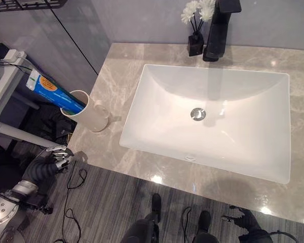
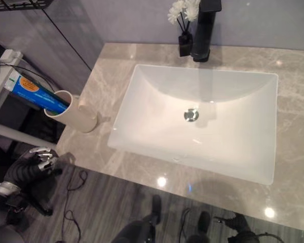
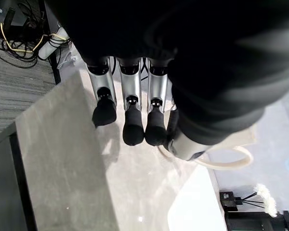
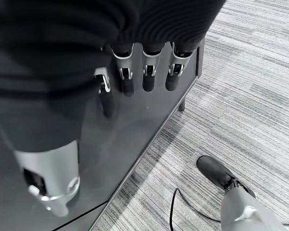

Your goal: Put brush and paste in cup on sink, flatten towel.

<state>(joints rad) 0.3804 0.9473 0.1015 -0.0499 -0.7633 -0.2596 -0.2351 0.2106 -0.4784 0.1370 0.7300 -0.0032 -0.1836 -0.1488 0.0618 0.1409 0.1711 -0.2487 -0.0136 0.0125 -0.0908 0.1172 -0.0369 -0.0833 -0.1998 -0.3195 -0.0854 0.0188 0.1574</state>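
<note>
While the cup (image 1: 87, 112) stands on the counter (image 1: 116, 71):
Paste: tube (image 1: 51, 90) leaning in cup.
Left robot hand (image 3: 135, 115): fingers nearly closed, empty, at the counter edge.
Right robot hand (image 4: 135, 77): fingers relaxed, empty, over floor (image 4: 250, 86).

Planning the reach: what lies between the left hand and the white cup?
Bare grey marble counter in the left eye view, between left hand and white cup.

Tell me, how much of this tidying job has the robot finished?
The toothpaste tube already stands in the cup on the counter beside the sink. Nothing is in hand: the left robot hand hangs nearly closed at the counter's edge, the right robot hand open below it. I see no brush or towel, so those remain.
</note>
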